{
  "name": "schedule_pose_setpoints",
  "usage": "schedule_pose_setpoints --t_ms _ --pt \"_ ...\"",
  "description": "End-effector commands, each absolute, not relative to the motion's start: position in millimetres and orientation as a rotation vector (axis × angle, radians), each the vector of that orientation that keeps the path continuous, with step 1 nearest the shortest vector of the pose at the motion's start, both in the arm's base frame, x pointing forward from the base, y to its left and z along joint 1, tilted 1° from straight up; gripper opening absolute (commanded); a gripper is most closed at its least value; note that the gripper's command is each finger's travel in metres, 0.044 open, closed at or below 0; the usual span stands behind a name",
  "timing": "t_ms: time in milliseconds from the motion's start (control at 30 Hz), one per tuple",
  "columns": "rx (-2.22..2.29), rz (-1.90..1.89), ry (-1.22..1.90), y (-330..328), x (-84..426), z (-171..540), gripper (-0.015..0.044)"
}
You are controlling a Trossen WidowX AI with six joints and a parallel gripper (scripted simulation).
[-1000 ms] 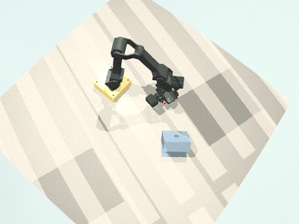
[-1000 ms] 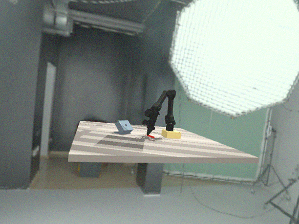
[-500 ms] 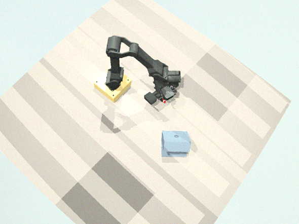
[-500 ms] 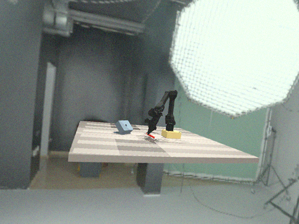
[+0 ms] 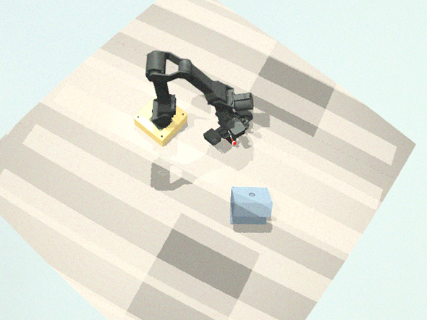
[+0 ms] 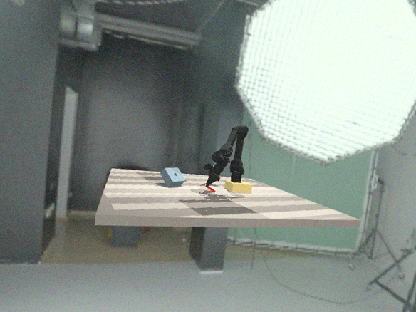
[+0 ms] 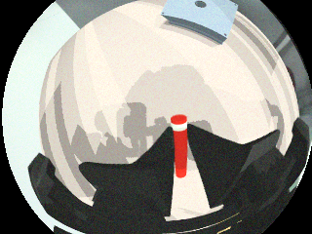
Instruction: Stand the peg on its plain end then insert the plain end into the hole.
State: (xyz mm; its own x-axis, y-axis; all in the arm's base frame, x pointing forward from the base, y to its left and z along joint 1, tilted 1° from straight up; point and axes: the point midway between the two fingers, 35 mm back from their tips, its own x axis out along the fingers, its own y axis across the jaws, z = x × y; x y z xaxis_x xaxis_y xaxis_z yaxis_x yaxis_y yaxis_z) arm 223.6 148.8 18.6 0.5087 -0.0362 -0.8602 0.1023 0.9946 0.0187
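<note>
Peg (image 5: 233, 142) (image 6: 210, 188) (image 7: 180, 148) pinched by end effector (image 5: 233, 139) (image 6: 206, 185) (image 7: 179, 129); white band clear in wrist view, indistinct in exterior.

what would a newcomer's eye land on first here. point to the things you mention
Probably the bright red peg (image 5: 233, 142) (image 6: 210, 188) (image 7: 180, 151), tilted in the black gripper (image 5: 228, 138) (image 6: 206, 185) (image 7: 179, 129). Next, the huge glowing lamp (image 6: 334, 64) at the exterior view's upper right, then the pale-blue sloped block (image 5: 250, 205) (image 6: 173, 176) (image 7: 200, 19) on the striped table (image 5: 295, 238) (image 6: 149, 210) (image 7: 107, 63).
</note>
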Motion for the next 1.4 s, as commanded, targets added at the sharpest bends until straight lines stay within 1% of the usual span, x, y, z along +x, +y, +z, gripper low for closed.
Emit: schedule_pose_setpoints --t_ms 0,1367 --pt "0.070 -0.089 0.999 148 221 20 0.0049" --pt "0.051 -0.097 0.649 151 194 28 0.0049"
